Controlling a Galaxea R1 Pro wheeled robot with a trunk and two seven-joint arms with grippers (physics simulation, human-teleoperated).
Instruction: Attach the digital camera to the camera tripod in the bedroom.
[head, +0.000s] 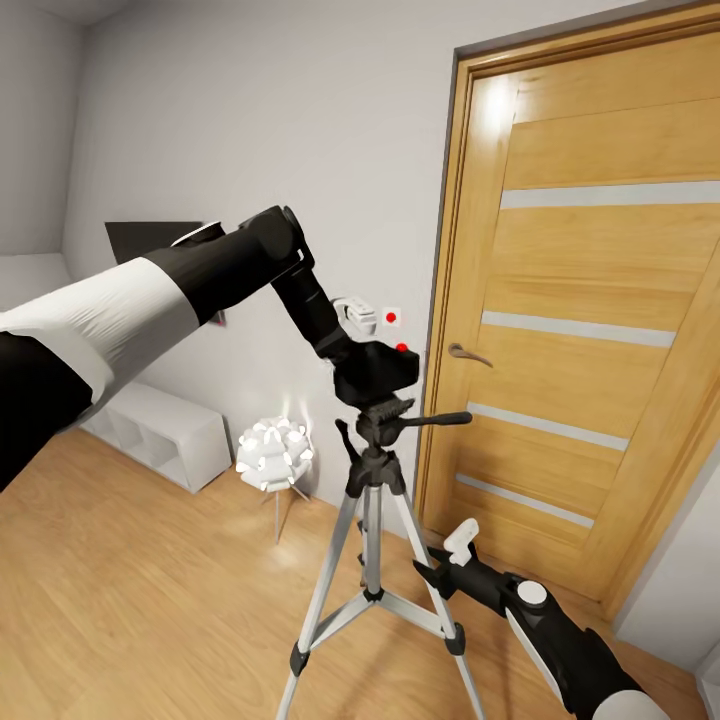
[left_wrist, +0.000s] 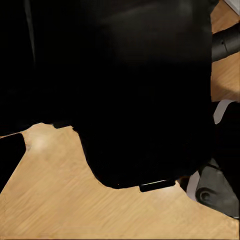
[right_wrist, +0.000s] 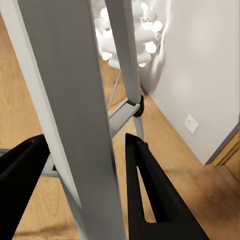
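We have the digital camera (head: 377, 372) sitting right on top of the black head of the camera tripod (head: 373, 520), which stands on the wood floor (head: 150, 600) before the wooden door (head: 590, 300). By our judgement the task is near its end: the camera is at the mount, though we cannot tell whether it is seated and locked. What seems left is to let go and draw clear.

Our left hand (head: 362, 330) comes in from above and behind the camera and appears to hold it (the dark body blocks most of the left wrist view, so we cannot tell how far the fingers are closed).

Our right hand (right_wrist: 85, 190) is low, fingers spread wide around one silver leg, not clamping it.
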